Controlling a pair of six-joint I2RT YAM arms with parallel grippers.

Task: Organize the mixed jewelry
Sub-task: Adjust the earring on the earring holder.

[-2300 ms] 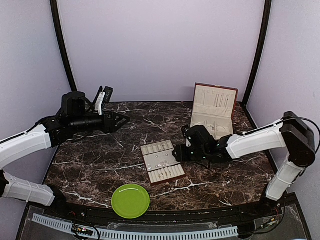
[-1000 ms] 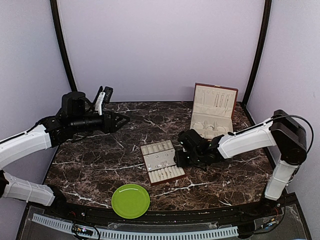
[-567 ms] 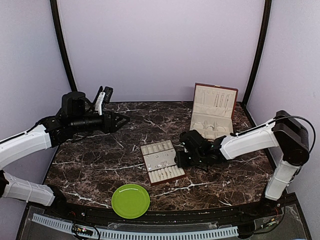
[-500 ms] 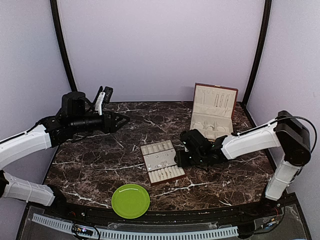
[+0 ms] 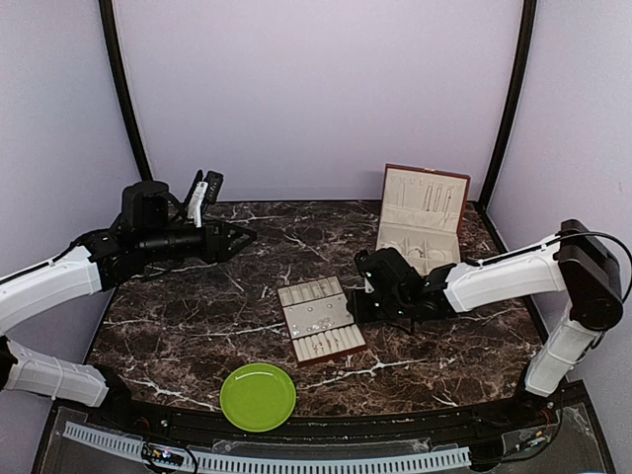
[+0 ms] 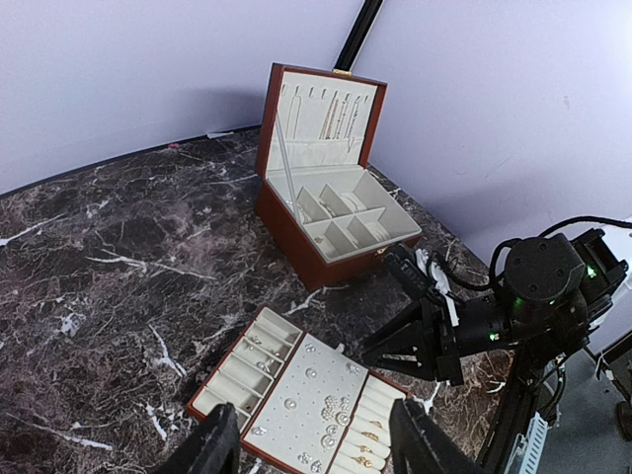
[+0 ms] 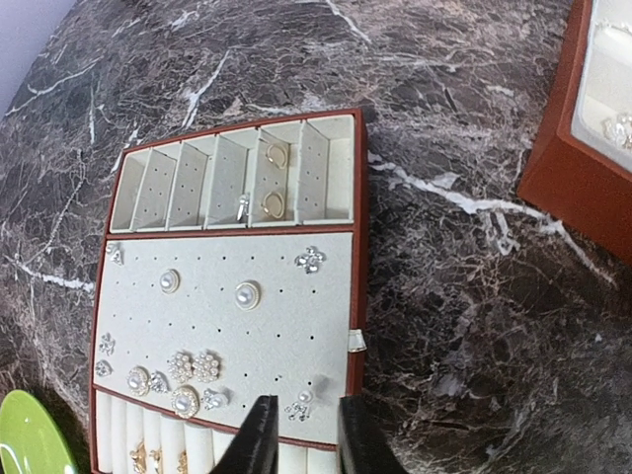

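The mixed jewelry [image 7: 193, 367], small pearl and crystal studs and rings, sits on the cream-lined tray [image 7: 360, 247] at the table's middle [image 5: 336, 341]. It also shows in the left wrist view [image 6: 341, 410]. My right gripper [image 7: 304, 439] is closing and low over the tray's right edge [image 5: 355, 304]. A small pearl-and-crystal stud [image 7: 301, 405] lies on the pad just ahead of its fingertips. My left gripper [image 6: 314, 449] is open and empty, held high at the back left [image 5: 242, 235], far from the tray.
The reddish-brown box [image 5: 422, 219] stands open at the back right, close behind my right arm, with chains on its lid [image 6: 331, 114]. A green plate [image 5: 258, 396] lies empty near the front edge, also in the right wrist view [image 7: 25, 439].
My right gripper has barely moved at the tray's right edge and is now closing. The left arm has not moved.
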